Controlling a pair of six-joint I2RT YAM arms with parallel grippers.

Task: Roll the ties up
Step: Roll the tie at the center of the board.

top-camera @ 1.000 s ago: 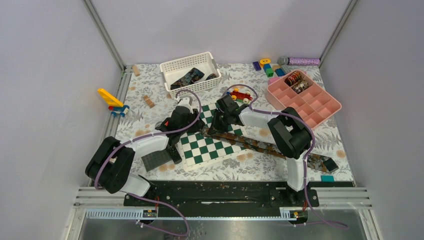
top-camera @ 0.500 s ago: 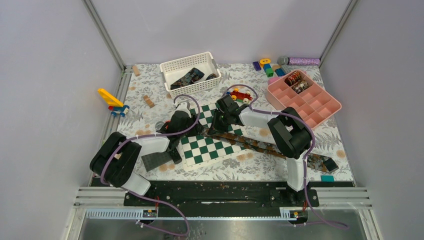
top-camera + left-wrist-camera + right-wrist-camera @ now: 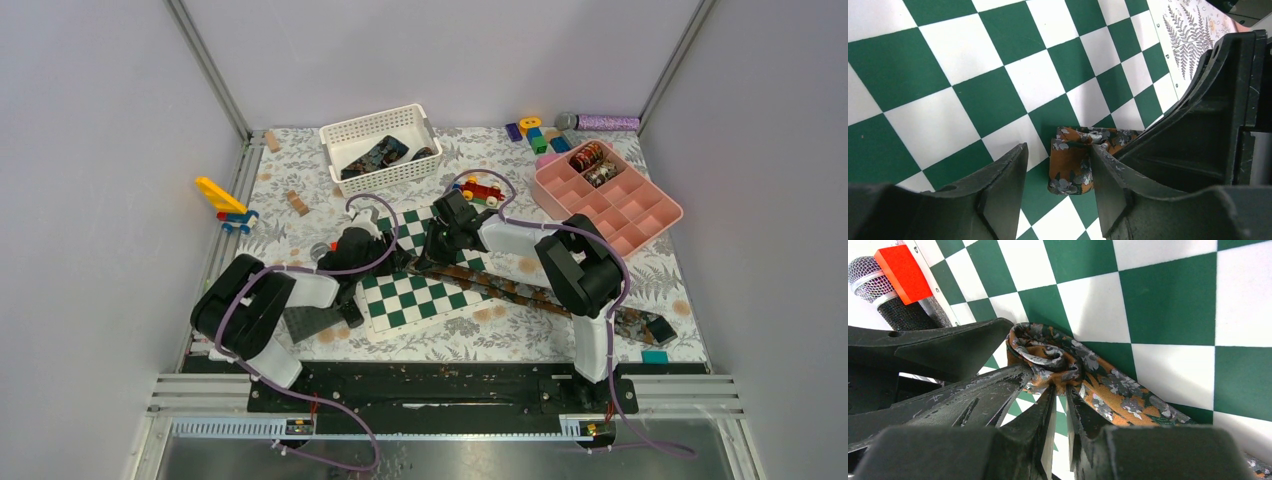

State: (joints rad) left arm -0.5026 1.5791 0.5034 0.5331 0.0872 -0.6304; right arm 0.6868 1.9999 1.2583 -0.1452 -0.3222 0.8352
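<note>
pinching tie (image 3: 1058,360) coil in r jaws, btwn l jaws.

Tie (image 3: 1098,385): floral woven cloth, faint sheen. Chessboard (image 3: 1168,300): smooth, matt. Right gripper (image 3: 1060,392): black plastic, scratched, dull.

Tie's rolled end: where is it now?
The rolled end lies on the chessboard, just left of centre in the top view, pinched by the right gripper and between the left gripper's open fingers.

High rear overview — two wrist close-ups — chessboard (image 3: 412,298) common to all
</note>
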